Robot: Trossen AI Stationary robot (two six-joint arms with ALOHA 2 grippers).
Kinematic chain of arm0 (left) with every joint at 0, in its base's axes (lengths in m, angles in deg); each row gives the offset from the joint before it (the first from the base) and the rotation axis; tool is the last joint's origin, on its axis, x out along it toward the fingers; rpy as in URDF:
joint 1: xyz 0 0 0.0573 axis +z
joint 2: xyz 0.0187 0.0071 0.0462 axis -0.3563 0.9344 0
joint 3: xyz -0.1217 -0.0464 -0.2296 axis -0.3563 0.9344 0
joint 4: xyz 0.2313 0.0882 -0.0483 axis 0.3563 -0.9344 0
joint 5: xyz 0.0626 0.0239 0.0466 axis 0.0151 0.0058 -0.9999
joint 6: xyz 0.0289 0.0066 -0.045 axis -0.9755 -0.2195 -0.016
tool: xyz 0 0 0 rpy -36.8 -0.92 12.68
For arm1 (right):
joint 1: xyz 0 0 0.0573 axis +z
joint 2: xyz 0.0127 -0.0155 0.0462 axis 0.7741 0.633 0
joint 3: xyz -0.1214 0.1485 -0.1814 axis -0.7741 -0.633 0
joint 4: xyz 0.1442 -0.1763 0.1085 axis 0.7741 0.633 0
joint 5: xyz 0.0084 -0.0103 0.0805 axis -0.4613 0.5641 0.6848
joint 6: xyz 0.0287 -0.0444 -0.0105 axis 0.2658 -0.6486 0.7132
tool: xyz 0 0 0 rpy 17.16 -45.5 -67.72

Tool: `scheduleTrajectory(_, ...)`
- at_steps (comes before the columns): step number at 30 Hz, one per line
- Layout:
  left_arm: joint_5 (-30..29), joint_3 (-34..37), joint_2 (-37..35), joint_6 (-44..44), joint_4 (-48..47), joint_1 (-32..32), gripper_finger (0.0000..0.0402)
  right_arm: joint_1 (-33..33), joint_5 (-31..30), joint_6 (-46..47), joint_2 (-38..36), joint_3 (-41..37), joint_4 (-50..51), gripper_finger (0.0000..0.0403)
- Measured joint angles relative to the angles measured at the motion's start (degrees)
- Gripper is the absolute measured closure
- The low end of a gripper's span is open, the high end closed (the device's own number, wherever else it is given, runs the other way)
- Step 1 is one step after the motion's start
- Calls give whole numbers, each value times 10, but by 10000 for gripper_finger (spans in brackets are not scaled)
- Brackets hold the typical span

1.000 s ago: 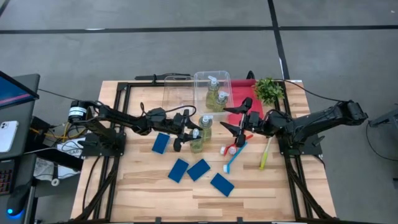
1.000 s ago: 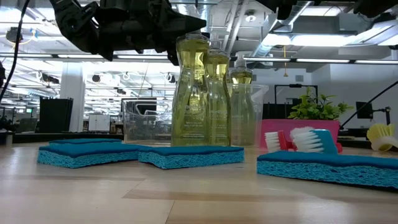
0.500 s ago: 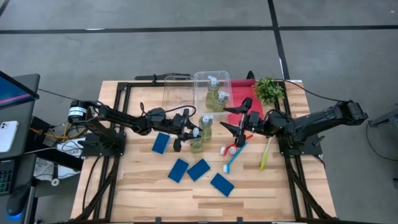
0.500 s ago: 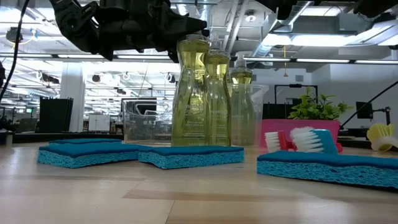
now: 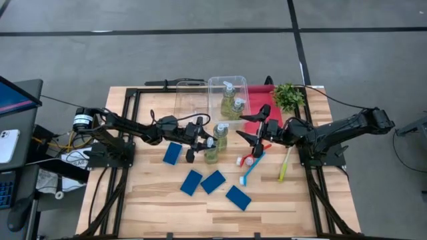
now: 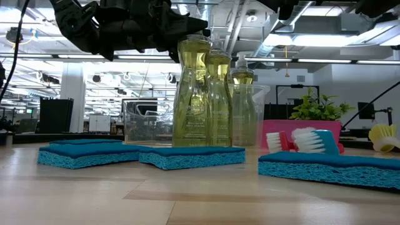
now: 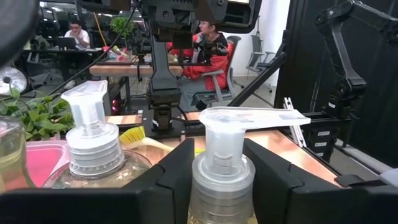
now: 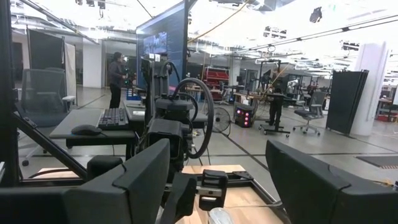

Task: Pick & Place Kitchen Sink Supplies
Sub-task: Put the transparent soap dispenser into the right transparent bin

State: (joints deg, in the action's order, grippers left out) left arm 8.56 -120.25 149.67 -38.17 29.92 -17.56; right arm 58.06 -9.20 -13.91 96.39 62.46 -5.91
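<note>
Our left hand (image 7: 221,180) closes around a pump bottle (image 7: 222,165); lifting crookedly could topple its neighbour bottle (image 7: 92,149). Our right hand (image 8: 217,186) waits open, empty.

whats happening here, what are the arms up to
The left pincer is around the neck of a pump bottle standing mid-table, beside a second bottle; whether it has closed tight cannot be seen. The right pincer hangs open over the brushes near the red tray. Two more bottles sit in the clear bin. Four blue sponges lie on the table.
</note>
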Motion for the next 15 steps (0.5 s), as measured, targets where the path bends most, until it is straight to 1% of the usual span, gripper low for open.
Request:
scheduleTrajectory(4, 0, 0, 0, 0, -1, 0, 268, 0, 0, 0, 0, 0, 0, 143)
scheduleTrajectory(10, 0, 0, 0, -1, -1, 0, 285, 0, 0, 0, 0, 0, 7, 143)
scheduleTrajectory(13, 0, 0, 0, 0, -1, 0, 279, 0, 0, 0, 0, 0, 37, 143)
scheduleTrajectory(15, 0, 0, 0, 0, -2, 0, 270, 0, 0, 0, 0, 0, 76, 143)
